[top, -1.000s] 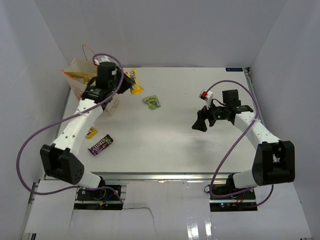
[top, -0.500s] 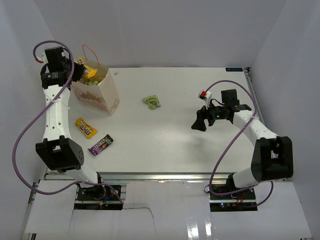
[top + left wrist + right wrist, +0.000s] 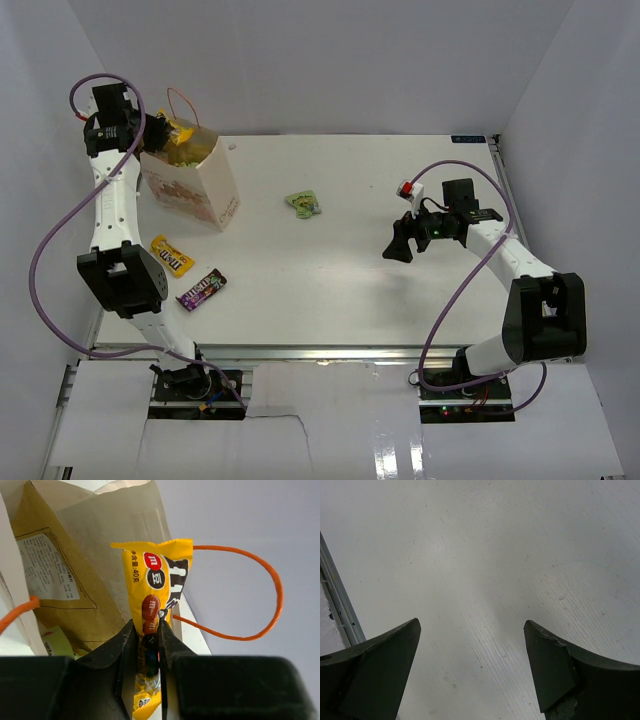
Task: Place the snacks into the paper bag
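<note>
left gripper (image 3: 148, 632): pinched tight on a yellow packet (image 3: 156, 580), fingers on its flat faces, roughly mid-length
held packet axis: long axis runs straight out from the jaws; most of the printed end sticks past the fingertips
held packet place: far-left corner of the bench (image 3: 400, 300), over the open mouth of the paper bag (image 3: 195, 185)
key relation: bag opening lies just beyond and under the fingertips, with cream inner wall behind the packet and one orange string handle (image 3: 274, 595) looping to the side
in the bag: chip bag (image 3: 45, 565) with its label side showing, and a green packet (image 3: 57, 640) low beside it
right gripper (image 3: 471, 624): spread wide, nothing between the fingers, only bare bench under it
right gripper place: right half of the bench, well apart from the bag
nearer arm: left, by far; it is at the bag, while the right is across the bench
step (judgement): drop phase; opening the jaws should let the packet fall in lengthwise
risk (judgement): packet end could catch the bag rim or the handle and tip outside
not yet bagged: second green packet (image 3: 303, 203) mid-bench toward the far edge; second yellow packet (image 3: 172, 254) and dark candy pack (image 3: 201, 289) near the left edge
progress (judgement): about halfway
</note>
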Robot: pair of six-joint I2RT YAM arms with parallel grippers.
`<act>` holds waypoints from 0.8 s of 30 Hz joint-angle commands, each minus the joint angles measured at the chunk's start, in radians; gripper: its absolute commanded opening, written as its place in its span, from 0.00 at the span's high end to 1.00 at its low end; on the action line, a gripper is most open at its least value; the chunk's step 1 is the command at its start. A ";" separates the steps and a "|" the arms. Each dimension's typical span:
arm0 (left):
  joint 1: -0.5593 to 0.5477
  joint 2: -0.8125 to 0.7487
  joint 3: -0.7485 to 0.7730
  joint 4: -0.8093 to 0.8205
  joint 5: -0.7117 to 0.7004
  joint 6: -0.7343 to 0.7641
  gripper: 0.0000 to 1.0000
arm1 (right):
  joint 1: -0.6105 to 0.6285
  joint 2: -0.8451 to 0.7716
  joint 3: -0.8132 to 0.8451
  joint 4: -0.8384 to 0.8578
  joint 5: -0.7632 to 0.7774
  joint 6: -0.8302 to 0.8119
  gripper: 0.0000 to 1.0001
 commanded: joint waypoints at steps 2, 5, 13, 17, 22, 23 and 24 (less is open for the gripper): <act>0.003 -0.034 0.036 0.028 0.022 -0.027 0.70 | -0.005 -0.005 0.014 0.024 -0.026 -0.007 0.10; 0.003 -0.031 0.018 0.034 0.008 -0.033 0.62 | -0.003 0.002 0.017 0.027 -0.029 -0.004 0.10; 0.009 0.020 0.071 0.046 0.045 -0.046 0.34 | 0.004 0.016 0.040 0.019 -0.026 -0.003 0.10; 0.007 0.001 0.116 0.069 0.077 0.012 0.32 | 0.011 0.016 0.040 0.007 -0.026 -0.010 0.10; -0.054 -0.151 -0.063 0.256 0.319 0.225 0.28 | 0.035 0.047 0.072 0.002 0.015 0.021 0.11; -0.080 -0.178 -0.105 0.279 0.363 0.255 0.27 | 0.044 0.071 0.084 -0.005 0.035 0.027 0.12; -0.112 -0.204 -0.148 0.322 0.385 0.284 0.26 | 0.046 0.085 0.098 -0.016 0.038 0.030 0.12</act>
